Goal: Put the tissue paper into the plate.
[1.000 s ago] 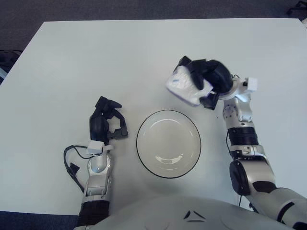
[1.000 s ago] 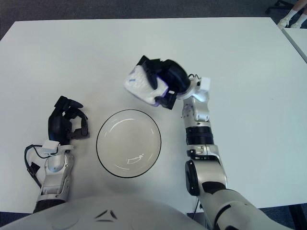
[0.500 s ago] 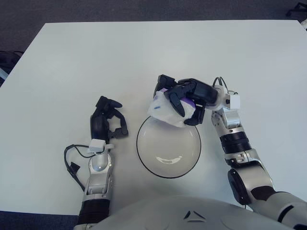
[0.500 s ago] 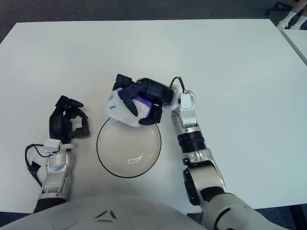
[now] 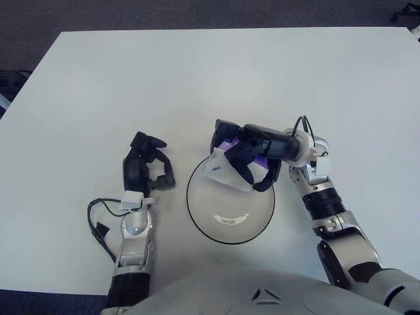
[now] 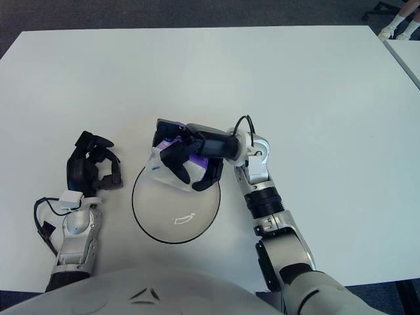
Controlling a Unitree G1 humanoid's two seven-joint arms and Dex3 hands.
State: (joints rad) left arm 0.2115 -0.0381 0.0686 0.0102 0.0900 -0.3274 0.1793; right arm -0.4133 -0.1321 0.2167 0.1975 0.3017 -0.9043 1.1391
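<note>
Right hand point(image 5: 244, 161) clamped around the tissue pack point(image 5: 226, 169), fingers curled over its top, holding it above the far rim of the plate point(image 5: 197, 210). Pack tilted, its lower corner hanging over the plate's inside, not yet resting on it as far as can be told. Left hand point(image 5: 146, 169) idle beside the plate on its left, fingers curled and holding nothing.

Risks, as a judgement: released now, could strike the rim and tip outward onto the surface point(image 5: 131, 85), since most of the pack sits near the far edge instead of the centre. Could also nudge the light plate if lowered onto the rim.

Compared with half a second back: lower and further in over the plate, wrist dropped, pack turned more downward. A second back, held well clear, up and to the right.
</note>
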